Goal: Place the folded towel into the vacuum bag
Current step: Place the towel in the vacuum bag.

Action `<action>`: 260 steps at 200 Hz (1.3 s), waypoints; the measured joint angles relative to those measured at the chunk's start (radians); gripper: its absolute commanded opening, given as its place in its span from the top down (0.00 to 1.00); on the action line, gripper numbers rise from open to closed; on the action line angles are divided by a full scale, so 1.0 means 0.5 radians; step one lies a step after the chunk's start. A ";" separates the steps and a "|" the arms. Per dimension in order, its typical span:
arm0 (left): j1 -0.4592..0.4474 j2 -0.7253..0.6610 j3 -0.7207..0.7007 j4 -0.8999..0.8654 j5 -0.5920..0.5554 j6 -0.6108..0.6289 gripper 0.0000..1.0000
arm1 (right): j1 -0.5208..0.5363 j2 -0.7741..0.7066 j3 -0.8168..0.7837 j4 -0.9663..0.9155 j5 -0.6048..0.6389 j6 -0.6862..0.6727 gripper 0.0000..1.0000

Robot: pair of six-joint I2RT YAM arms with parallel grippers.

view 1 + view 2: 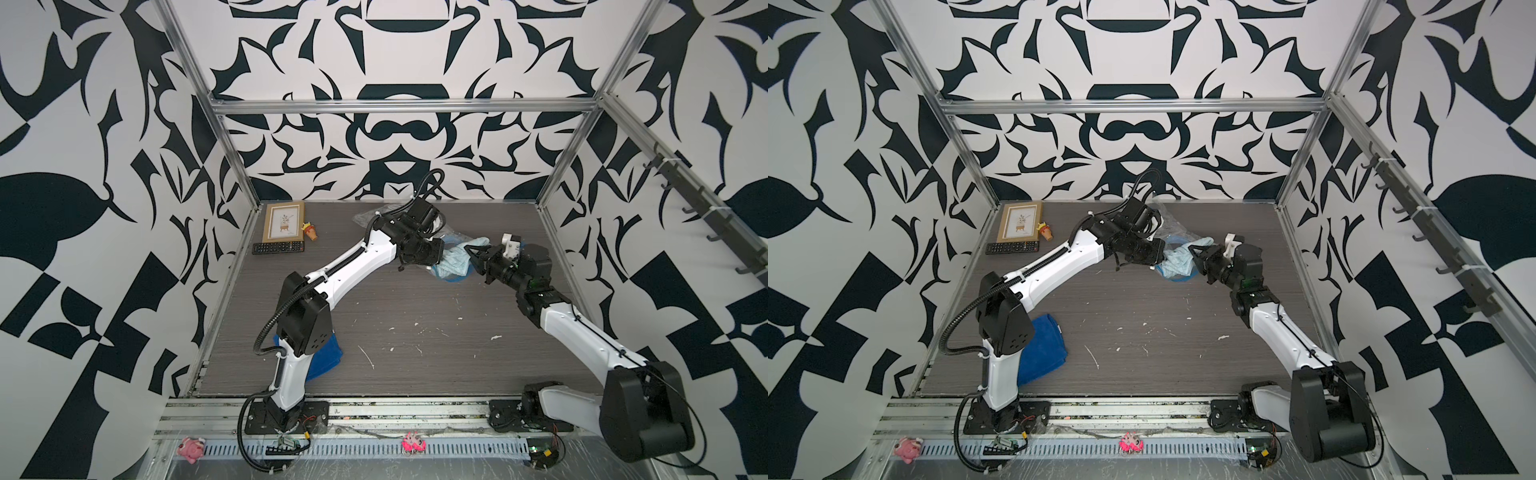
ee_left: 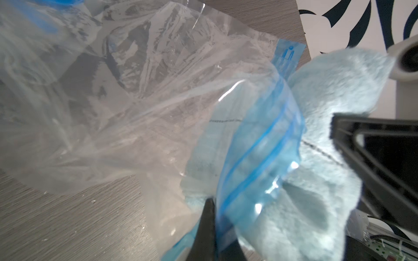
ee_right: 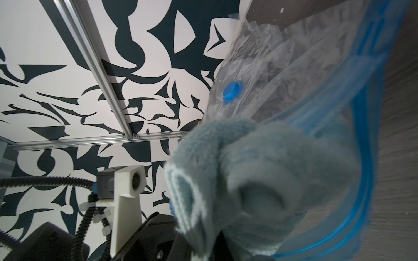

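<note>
Left wrist view: shows the left gripper (image 2: 211, 203) clamped fully shut on the blue zip strip (image 2: 260, 146) of the vacuum bag (image 2: 135, 101), holding one lip of the mouth up off the table (image 2: 67, 226). In a top view, finds the right gripper (image 1: 471, 255) with jaws almost closed, pinching a bunched fold of the pale blue towel (image 2: 328, 95). Places that towel halfway in: front part under the clear film past the strip, bulk outside by the right fingers, all toward the far middle of the table in both top views.

Reads as the feeding-in step, about midway. To do it well: keep the left pinch firm and the lip raised to hold the mouth agape; drive the right gripper along the bag's length toward the round blue valve cap (image 3: 231, 92), not down into the table; go deep before letting go, to stop the pile springing back out; avoid hauling the strip inward with the cloth; mind the two grippers, close together, knocking.

Thin, glossy, crinkled plastic for the bag: limp, creased, see-through to the grey wood grain. Stiffer translucent blue band with two darker ridges for the seal; hard round plastic for the cap. Soft, deep-piled fabric for the towel, crumpled more than folded here, hemmed along one edge, likely to cling and drag against the film
</note>
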 measured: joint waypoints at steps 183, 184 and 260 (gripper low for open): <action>0.000 -0.005 -0.072 0.101 0.153 -0.016 1.00 | 0.340 0.217 0.320 -0.560 0.335 -0.299 1.00; 0.000 -0.005 -0.072 0.101 0.153 -0.016 1.00 | 0.345 0.220 0.323 -0.559 0.335 -0.299 1.00; 0.008 -0.025 -0.100 0.121 0.156 -0.015 1.00 | 0.387 0.237 0.287 -0.475 0.346 -0.304 0.74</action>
